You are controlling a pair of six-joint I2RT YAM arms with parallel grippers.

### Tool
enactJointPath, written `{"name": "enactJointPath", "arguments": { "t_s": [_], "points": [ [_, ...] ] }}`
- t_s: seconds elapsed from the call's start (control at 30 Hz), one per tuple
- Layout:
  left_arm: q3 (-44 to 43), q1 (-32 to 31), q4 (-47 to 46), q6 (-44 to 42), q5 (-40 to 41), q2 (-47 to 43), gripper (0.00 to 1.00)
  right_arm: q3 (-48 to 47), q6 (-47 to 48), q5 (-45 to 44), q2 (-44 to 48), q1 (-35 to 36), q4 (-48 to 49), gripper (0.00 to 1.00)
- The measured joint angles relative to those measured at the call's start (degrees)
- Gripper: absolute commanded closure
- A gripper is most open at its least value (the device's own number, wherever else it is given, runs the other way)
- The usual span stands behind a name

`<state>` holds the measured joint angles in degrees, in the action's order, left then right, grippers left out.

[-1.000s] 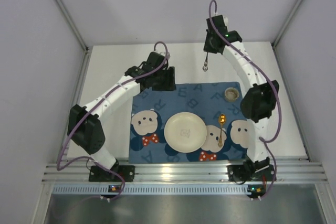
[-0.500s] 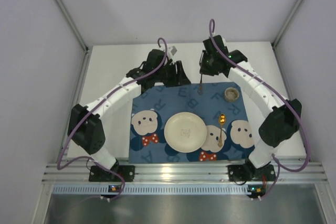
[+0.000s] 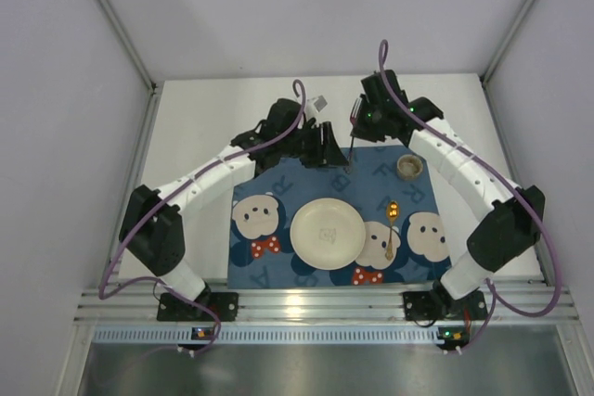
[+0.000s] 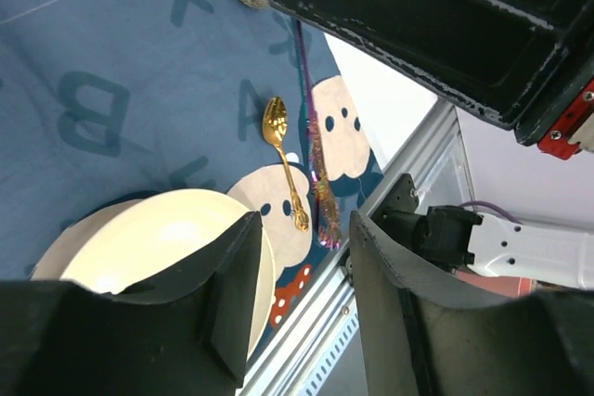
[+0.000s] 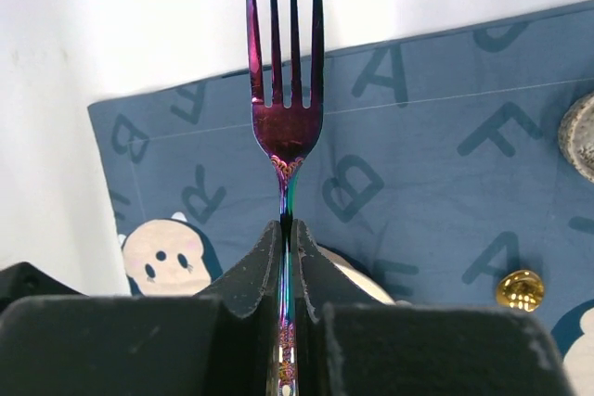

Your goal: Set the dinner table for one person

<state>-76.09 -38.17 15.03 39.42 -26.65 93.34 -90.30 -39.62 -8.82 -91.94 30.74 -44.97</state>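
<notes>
- Right wrist view: the right gripper [image 5: 286, 225] is squeezing the handle of a rainbow-purple fork [image 5: 285, 90], with the tines poking past the far edge of the blue placemat [image 5: 418, 136].
- The left gripper [image 4: 303, 222] is hanging with its jaws partway apart. The fork's handle is showing in the gap, but it isn't pinched.
- The dinner table [image 3: 195, 136] is lying white under everything, with the placemat sitting near-middle.
- A cream plate [image 3: 327, 233] is sitting mid-mat, with a gold spoon [image 3: 392, 224] just right of it.

I see the dinner table [image 3: 186, 136]: a flat, plain white matte top, roughly square, lying level. Its bare surface shows along the left, right and far sides of my view.
</notes>
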Motion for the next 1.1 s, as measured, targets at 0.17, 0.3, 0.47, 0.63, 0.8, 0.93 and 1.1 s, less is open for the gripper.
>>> {"name": "enactJointPath", "arguments": {
  "t_s": [0.17, 0.3, 0.47, 0.63, 0.8, 0.93, 1.1],
  "points": [
    [0.2, -0.8, -1.7, 1.0, -1.6, 0.0, 0.76, 0.0, -1.6, 0.1, 0.7, 0.6, 0.2, 1.00],
    [0.2, -1.0, -2.2, 1.8, -2.2, 0.4, 1.00, 0.0, -2.5, -0.2, 1.4, 1.0, 0.3, 1.00],
    [0.2, -0.7, -2.6, 2.2, -3.4, 1.6, 1.00, 1.0, -3.3, -1.0, 3.5, 1.0, 0.7, 1.00],
    [0.8, -0.4, -2.3, 1.2, -3.6, 1.4, 1.00, 2.3, -4.2, -1.0, 4.4, 1.0, 0.9, 0.58],
    [8.5, 2.8, -0.8, 0.7, -3.0, -3.1, 1.00, 2.6, -3.5, -0.3, 5.0, 1.5, 1.9, 0.14],
    [16.7, 9.3, 2.6, 0.7, -2.3, -10.4, 1.00, 2.6, -2.6, -0.6, 6.2, 1.6, 2.1, 0.05],
    [24.8, 15.6, 7.3, -0.1, -0.3, -20.7, 1.00, 2.6, -0.4, -1.5, 8.4, 1.0, 2.0, 0.02]
  ]
}}
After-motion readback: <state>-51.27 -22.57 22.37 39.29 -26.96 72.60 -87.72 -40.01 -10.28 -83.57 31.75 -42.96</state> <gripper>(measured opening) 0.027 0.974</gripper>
